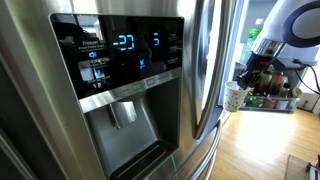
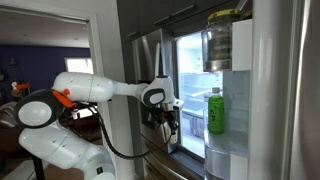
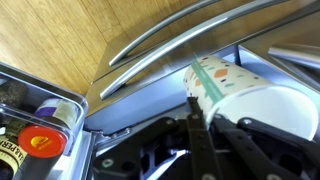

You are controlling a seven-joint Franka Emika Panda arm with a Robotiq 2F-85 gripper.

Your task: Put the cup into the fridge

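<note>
The white paper cup (image 3: 238,88) with a speckled pattern hangs nearly upright between my gripper's (image 3: 205,120) fingers in the wrist view, and the fingers are closed on its wall. In an exterior view the cup (image 1: 233,96) hangs at the gripper (image 1: 246,84), to the right of the steel fridge (image 1: 60,120) with its black panel, blue digits and dispenser. In an exterior view the gripper (image 2: 170,116) is in front of the fridge's open, lit compartment (image 2: 192,70), level with its lower part.
A green bottle (image 2: 215,111) stands in the open door's shelf, with a jar (image 2: 222,40) above it. Long steel handles (image 3: 175,45) cross the wrist view over wooden floor (image 3: 70,35). A tray with a red-lidded container (image 3: 40,140) is at the left.
</note>
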